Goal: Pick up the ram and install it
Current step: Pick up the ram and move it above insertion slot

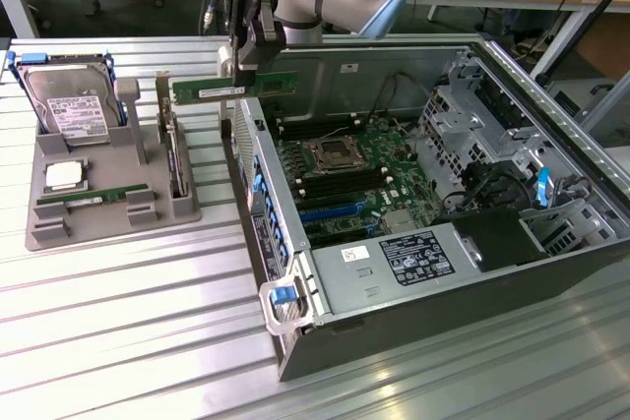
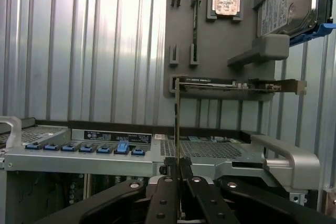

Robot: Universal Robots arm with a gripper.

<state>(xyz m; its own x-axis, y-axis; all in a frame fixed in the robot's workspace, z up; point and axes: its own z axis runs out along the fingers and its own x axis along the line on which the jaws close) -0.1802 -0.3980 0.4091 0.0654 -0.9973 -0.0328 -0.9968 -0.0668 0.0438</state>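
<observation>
My gripper [image 1: 244, 68] is shut on the ram [image 1: 207, 91], a long green stick with a white sticker, held level in the air. It hangs above the wall of the open computer case [image 1: 295, 331] that faces the grey holder, between holder and motherboard [image 1: 349, 169]. In the wrist view the ram [image 2: 177, 119] shows edge-on, rising from between the black fingers [image 2: 164, 192], with the gripper [image 2: 178, 170] clamped on the middle of its upper edge. The motherboard's memory slots [image 1: 295, 159] lie below, toward the exterior view's right of the stick.
A grey holder [image 1: 148, 154] at the exterior view's left carries a hard drive [image 1: 69, 105], a square silver processor [image 1: 64, 176], another green stick [image 1: 94, 197] and an upright card [image 1: 175, 159]. Drive cages [image 1: 472, 115] and a power supply [image 1: 394, 268] fill the case.
</observation>
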